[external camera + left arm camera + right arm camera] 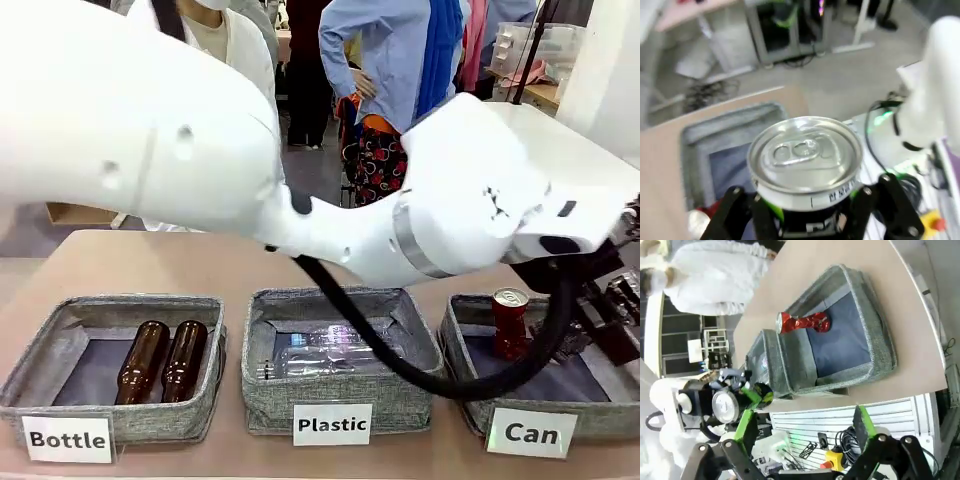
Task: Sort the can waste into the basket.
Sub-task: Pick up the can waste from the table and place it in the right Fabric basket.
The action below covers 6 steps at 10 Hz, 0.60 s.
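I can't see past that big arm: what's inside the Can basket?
One dented red can stands in the Can basket on its dark lining. The arm's cable hides part of the floor.

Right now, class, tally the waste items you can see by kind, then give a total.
Brown glass bottles: 2
Clear plastic bottles: at least 1, exact count unclear
Drink cans: 2, red can in the Can basket, black can in the left gripper
Total: at least 5

Basket labelled "Bottle" [60, 345] — two brown glass bottles [160, 361] side by side; basket labelled "Plastic" [340, 395] — clear plastic bottles [312, 352] lying inside.
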Tool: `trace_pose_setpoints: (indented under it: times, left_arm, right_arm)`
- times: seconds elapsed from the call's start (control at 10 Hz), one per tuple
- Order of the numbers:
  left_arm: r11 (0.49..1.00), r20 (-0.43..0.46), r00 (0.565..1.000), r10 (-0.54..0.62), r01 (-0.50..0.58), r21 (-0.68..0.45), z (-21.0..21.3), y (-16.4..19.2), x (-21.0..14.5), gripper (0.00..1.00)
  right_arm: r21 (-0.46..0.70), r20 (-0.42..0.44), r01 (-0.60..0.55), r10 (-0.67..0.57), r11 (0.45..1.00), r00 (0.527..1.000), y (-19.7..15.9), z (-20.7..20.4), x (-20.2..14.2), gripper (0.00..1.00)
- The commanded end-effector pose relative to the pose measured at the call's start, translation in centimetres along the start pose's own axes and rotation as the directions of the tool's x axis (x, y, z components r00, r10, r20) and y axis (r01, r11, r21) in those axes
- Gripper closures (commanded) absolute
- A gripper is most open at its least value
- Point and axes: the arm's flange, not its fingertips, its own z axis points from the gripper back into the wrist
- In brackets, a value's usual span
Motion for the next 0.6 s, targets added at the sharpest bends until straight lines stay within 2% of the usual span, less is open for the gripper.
trace_pose_setpoints:
  times: [0.0, 0.1, 0.3, 0.4, 0.5]
  left_arm:
    - [0.995, -0.033, 0.998, 0.05, -0.047, 0.085, -0.6, 3.3, 2.5, 1.0]
    - [1.0, 0.0, 1.0, 0.0, 0.0, 0.0, 0.0, 0.0, 0.0, 1.0]
    - [1.0, 0.0, 1.0, 0.0, 0.0, 0.0, 0.0, 0.0, 0.0, 1.0]
    - [1.0, -0.011, 1.0, 0.013, -0.013, 0.027, -0.6, 1.6, 0.2, 1.0]
    - [0.987, -0.115, 0.993, -0.004, 0.023, 0.159, -0.9, 1.7, -0.3, 1.0]
  right_arm:
    - [-0.012, -0.051, -0.053, 0.052, 0.999, 0.997, 1.7, -1.5, 0.5, 0.0]
    - [-0.012, -0.051, -0.053, 0.052, 0.999, 0.997, 1.7, -1.5, 0.5, 0.0]
    - [-0.012, -0.051, -0.053, 0.052, 0.999, 0.997, 1.7, -1.5, 0.5, 0.0]
    - [-0.012, -0.051, -0.053, 0.052, 0.999, 0.997, 1.7, -1.5, 0.5, 0.0]
    - [-0.012, -0.051, -0.053, 0.052, 0.999, 0.997, 1.7, -1.5, 0.5, 0.0]
